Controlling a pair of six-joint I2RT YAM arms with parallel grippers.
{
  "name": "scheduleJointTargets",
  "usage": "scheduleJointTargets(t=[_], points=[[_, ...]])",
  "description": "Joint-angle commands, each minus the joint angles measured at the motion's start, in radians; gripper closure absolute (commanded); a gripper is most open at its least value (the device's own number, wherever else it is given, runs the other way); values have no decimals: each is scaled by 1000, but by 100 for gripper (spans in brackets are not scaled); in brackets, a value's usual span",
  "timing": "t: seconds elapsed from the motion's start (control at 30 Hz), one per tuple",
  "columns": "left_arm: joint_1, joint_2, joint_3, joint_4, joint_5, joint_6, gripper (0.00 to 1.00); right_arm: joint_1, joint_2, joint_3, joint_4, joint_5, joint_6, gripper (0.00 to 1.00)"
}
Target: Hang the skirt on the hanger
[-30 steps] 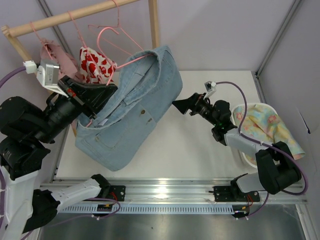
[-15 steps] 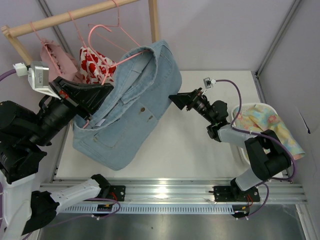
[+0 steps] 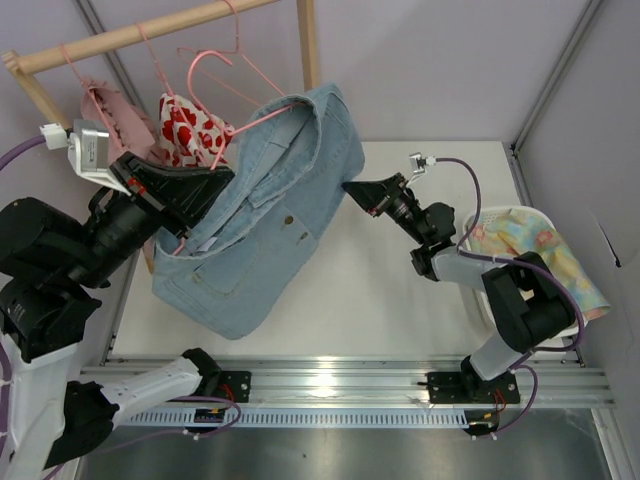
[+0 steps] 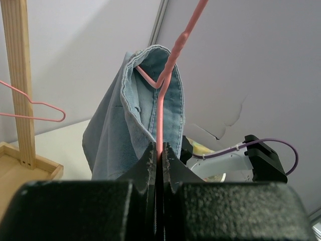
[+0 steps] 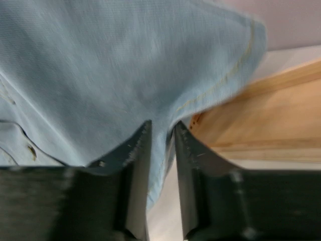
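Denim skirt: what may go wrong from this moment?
The right gripper pinches only the edge of the denim skirt; a pull may drag it off the pink hanger, where it seems to hang on both ends. The left gripper clamps just thin wire, so the loaded hanger could twist.

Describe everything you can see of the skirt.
The skirt is light blue denim with stitched seams, a waistband and a small dark button. It hangs lifted and rumpled, waistband uppermost, with both ends of the pink wire hanger pushed inside the waistband. The left gripper pinches the hanger wire, not the cloth. The right gripper pinches the skirt's right edge. The hem droops at the near left; whether it touches the table is unclear.
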Motion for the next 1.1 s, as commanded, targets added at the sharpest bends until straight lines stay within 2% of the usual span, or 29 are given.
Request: scheduleJointTargets(t=[0.0,0.07,0.17,0.3,0.4,0.53,0.7,0.77,0.87,0.9,1.0,1.03,1.07], points=[[-3,-11,6,142,3,-21,100,0,-61,34,117,34,0,81],[-2,-13,8,143,0,-21,100,-3,-91,33,27,84,-15,100],[-2,-17,5,146,-11,-21,100,-10,-125,34,-93,164,-75,100],[-3,-33,8,152,-27,-12,100,-36,-179,36,-363,293,-118,100],[-3,-48,12,156,-48,0,100,-74,-188,14,-448,337,-94,100],[-3,-53,46,143,-73,19,100,-140,-196,-21,-524,339,-77,100],[-3,-47,55,131,-76,32,100,-146,-199,-18,-632,339,-144,100],[-3,-44,54,128,-70,34,100,-151,-190,-13,-643,293,-157,100],[-3,-24,51,110,-60,48,100,-154,-194,72,-777,149,-221,100],[-3,-8,52,90,-60,52,100,-149,-212,118,-875,129,-250,97],[-3,13,18,59,-50,69,100,-135,-323,199,-1030,106,-397,67],[-3,22,11,53,-45,72,100,-132,-355,224,-1070,101,-437,46],[-3,27,8,47,-31,81,100,-131,-410,250,-1145,72,-513,38]])
